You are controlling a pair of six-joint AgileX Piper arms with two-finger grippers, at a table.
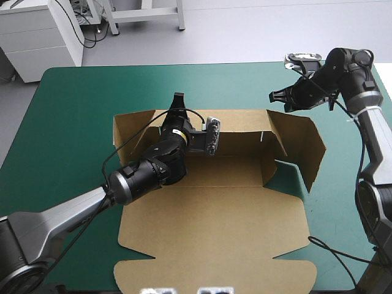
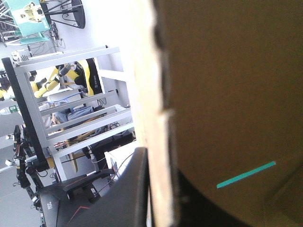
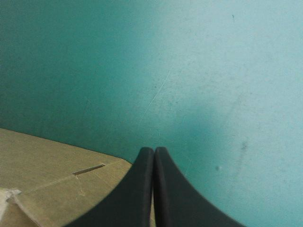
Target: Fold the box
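While the box (image 1: 214, 226) has its rear wall (image 1: 138, 125) at 11 o'clock pinched upright in the left tool (image 1: 178, 99), the clenched, empty right tool (image 1: 275, 96) at 2 o'clock is judged needed next on the side wall (image 1: 300, 144).

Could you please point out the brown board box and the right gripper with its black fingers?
brown board box (image 1: 214, 226), high view, its flat near panel.
right gripper (image 3: 154, 151), right wrist view, between its shut black fingertips.

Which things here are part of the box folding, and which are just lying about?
In the job: brown box; left pincer, shut on its back wall; right pincer, shut, off the box.
Lying about: just the teal-green table cover.
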